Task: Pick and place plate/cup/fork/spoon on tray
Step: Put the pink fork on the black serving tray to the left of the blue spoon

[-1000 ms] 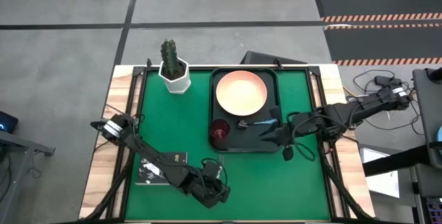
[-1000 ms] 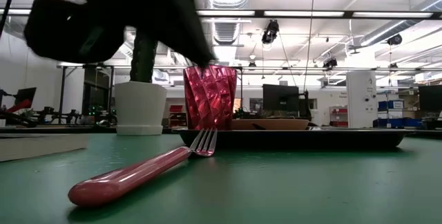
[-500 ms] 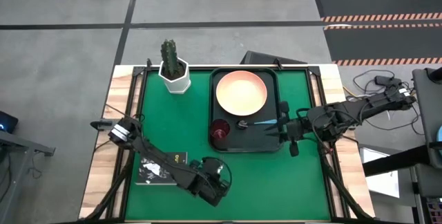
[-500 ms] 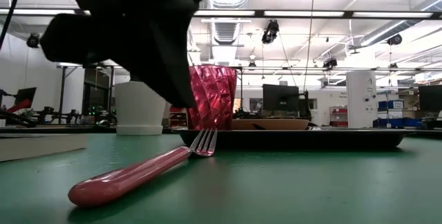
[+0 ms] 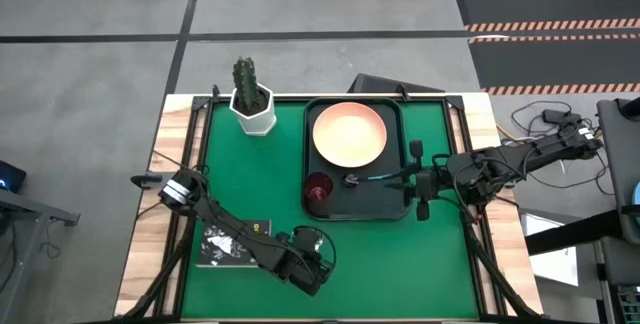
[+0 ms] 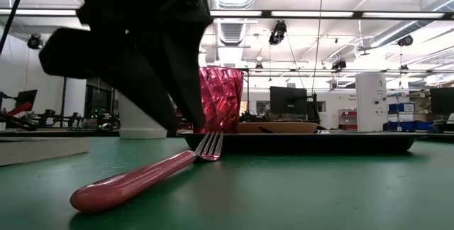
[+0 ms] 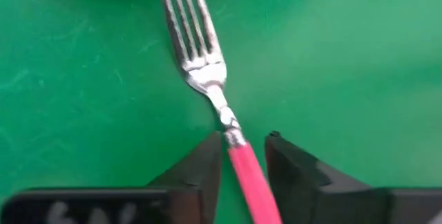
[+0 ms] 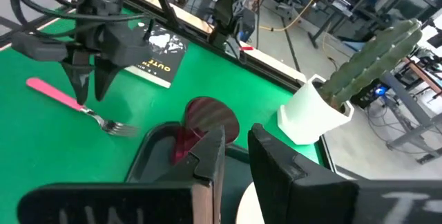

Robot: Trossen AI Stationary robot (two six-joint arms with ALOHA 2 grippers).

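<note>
A: What's hidden? From above, the fork is buried under the left gripper (image 5: pixel 310 264); I can't find it there.
B: The low camera has it: fork (image 6: pixel 142 174) flat on the green mat, tines toward the tray (image 6: pixel 298 142), with the left arm blocking the upper left of that picture. The left wrist picture cuts off most of the handle.

A: Left gripper's fingers?
B: Parted, one dark finger (image 7: pixel 200 172) either side of the pink-red handle at its neck, narrow gaps both sides. Not clamped; no contact that I can make out.

A: Right gripper (image 5: pixel 416 179)?
B: Just off the tray's edge, fingers slightly apart, holding nothing. Spoon (image 5: pixel 372 177) lies on the tray just beside it, plate (image 5: pixel 349 131) and cup (image 5: pixel 320 186) farther in.

A: Anything else its wrist camera gives?
B: The cactus pot (image 8: pixel 314 117), beyond the cup (image 8: pixel 207 120), and the black book (image 8: pixel 157 59) behind the left arm.
</note>
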